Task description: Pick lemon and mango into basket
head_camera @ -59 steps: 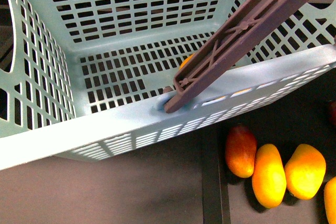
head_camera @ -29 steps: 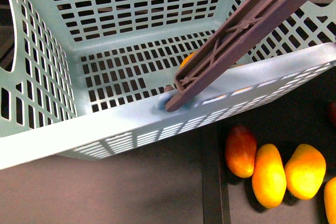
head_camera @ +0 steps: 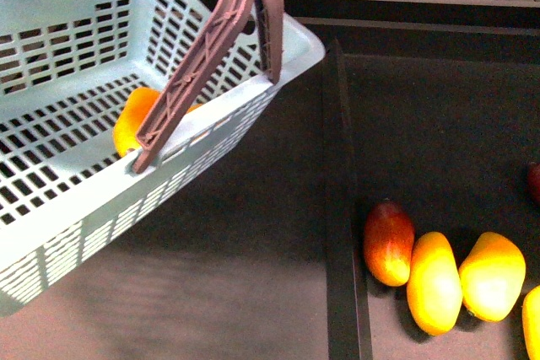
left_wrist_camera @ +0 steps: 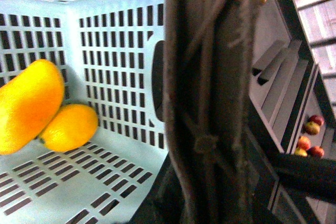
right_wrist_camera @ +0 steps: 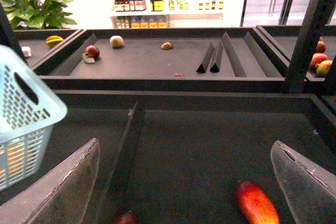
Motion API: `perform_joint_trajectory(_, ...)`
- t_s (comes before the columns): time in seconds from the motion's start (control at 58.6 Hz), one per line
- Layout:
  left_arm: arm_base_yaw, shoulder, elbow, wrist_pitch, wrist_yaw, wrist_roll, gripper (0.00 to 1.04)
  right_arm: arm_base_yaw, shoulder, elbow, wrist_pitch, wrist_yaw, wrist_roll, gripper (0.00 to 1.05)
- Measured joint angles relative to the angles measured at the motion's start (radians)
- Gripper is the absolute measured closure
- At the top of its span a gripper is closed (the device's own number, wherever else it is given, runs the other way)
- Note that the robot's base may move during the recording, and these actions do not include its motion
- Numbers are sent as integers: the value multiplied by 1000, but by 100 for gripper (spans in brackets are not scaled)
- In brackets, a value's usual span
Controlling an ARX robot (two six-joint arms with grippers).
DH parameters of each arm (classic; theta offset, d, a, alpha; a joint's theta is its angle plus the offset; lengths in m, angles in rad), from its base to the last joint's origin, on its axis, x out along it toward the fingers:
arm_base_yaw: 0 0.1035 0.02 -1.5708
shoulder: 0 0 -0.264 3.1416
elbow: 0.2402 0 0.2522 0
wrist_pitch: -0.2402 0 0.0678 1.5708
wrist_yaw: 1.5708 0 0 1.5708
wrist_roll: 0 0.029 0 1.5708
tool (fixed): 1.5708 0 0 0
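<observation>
Basket (head_camera: 253,99), edge-cropped, holds mango (left_wrist_camera: 26,111) and lemon (left_wrist_camera: 71,127); handle (head_camera: 198,65) partly hides them. Right hand (right_wrist_camera: 184,182) released; left hand holds the handle.

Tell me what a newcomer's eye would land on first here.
The teal basket fills the front view's left side, its brown handle raised. Inside it, the mango and lemon lie touching in a corner. On the dark shelf to its right sit loose mangoes.
</observation>
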Motion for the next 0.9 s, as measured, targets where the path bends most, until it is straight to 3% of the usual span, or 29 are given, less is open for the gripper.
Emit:
perform_joint_trajectory(0.171, 98, 124, 9, 170, 57, -145, 100, 0, 0, 0, 0, 0, 0, 9)
perform_joint_trajectory(0.444, 195, 401, 228, 247, 80, -245, 100, 0, 0, 0, 0, 0, 0, 9)
perform_joint_trajectory(0.597, 218, 528, 326, 253, 66, -271, 100, 0, 0, 0, 0, 0, 0, 9)
perform_joint_trajectory(0.905, 193, 554, 249, 311, 28, -418, 100, 0, 0, 0, 0, 0, 0, 9)
